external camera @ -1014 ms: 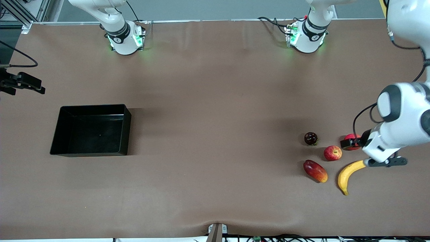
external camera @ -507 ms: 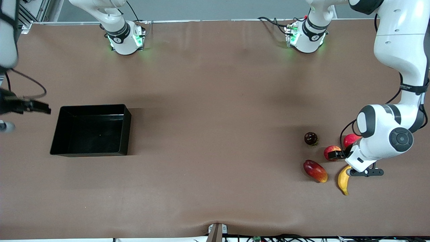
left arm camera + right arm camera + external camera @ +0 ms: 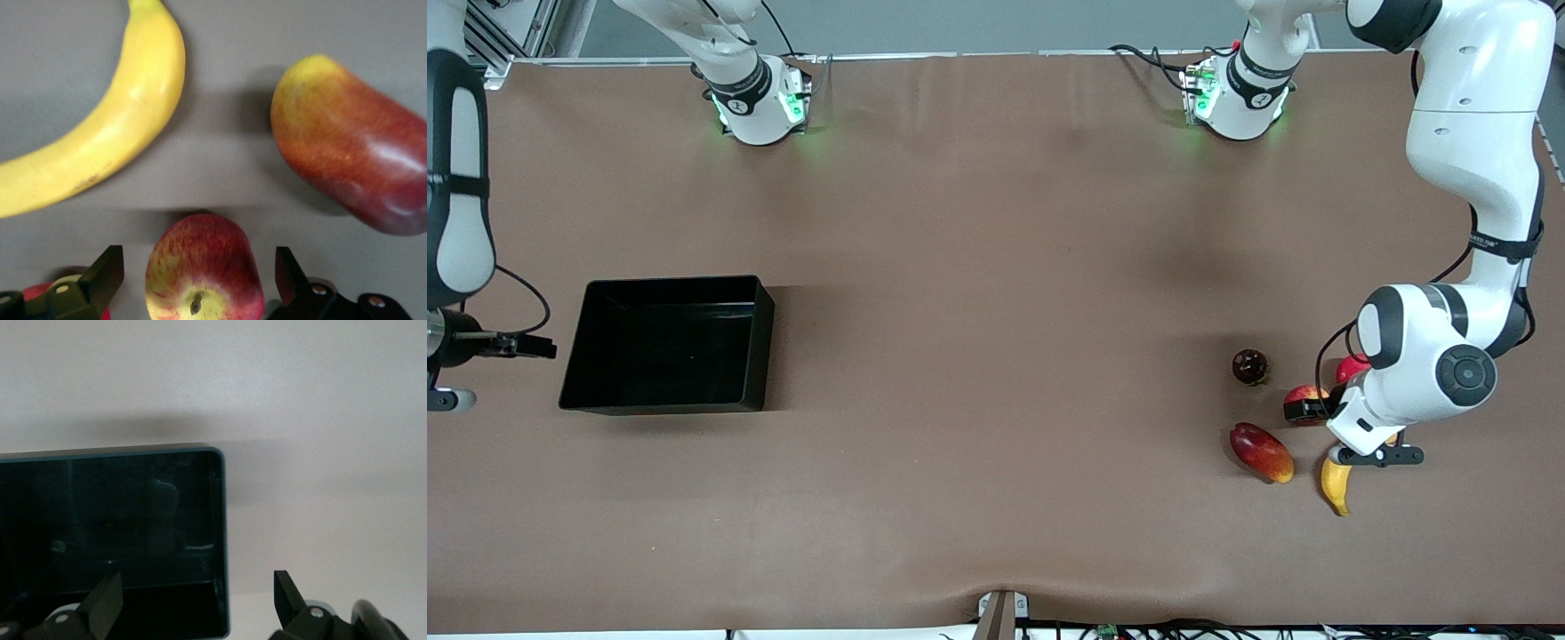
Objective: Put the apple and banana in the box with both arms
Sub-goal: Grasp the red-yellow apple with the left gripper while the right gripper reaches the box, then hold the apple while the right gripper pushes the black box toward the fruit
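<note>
The apple (image 3: 1305, 392), red with yellow streaks, lies among the fruit at the left arm's end of the table. My left gripper (image 3: 1305, 409) is low over it and open. In the left wrist view the apple (image 3: 203, 273) sits between the two fingers (image 3: 107, 275), with a gap on each side. The banana (image 3: 1336, 484) lies nearer the camera, partly hidden by the left wrist; it shows only in part in the left wrist view (image 3: 113, 127). The black box (image 3: 663, 351) stands at the right arm's end. My right gripper (image 3: 538, 347) is open and empty beside it, above the box's corner (image 3: 220, 520).
An oblong red-orange mango-like fruit (image 3: 1261, 452) (image 3: 350, 147) lies beside the banana and close to the apple. A dark round fruit (image 3: 1249, 366) and a plain red-pink fruit (image 3: 1352, 365) lie just farther from the camera than the apple.
My left gripper has moved from the red-pink fruit to the apple, now between its open fingers. My right gripper has moved nearer the camera, alongside the box.
</note>
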